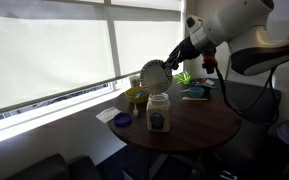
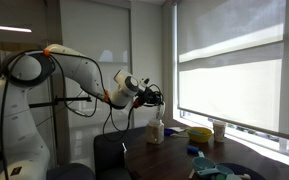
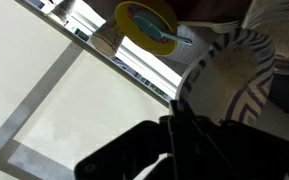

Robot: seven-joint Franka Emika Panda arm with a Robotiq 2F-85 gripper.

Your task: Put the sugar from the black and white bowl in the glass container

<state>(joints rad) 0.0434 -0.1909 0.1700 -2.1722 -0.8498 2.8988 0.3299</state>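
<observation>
Pincer [image 1: 165,67] of the arm is closed on the rim of the black and white bowl [image 1: 151,73] and holds it in the air, above the glass container [image 1: 159,112] and apart from it. In an exterior view the bowl is tipped steeply, almost on its edge, so its round face turns sideways toward the camera and its flat axis lies near horizontal; I cannot tell if this face is the inside or the bottom. The container stands upright on the round dark table [image 1: 206,126], long axis vertical, pale top upward, with a small blue dish [image 1: 122,120] near it. In an exterior view the pincer [image 2: 150,95] hangs over the container [image 2: 156,131], and the bowl shows there as a pale shape under the fingers. The wrist view shows the striped pattern of the bowl [image 3: 229,75], close at the dark fingers [image 3: 189,135], and a yellow round thing [image 3: 144,22] beyond it.
</observation>
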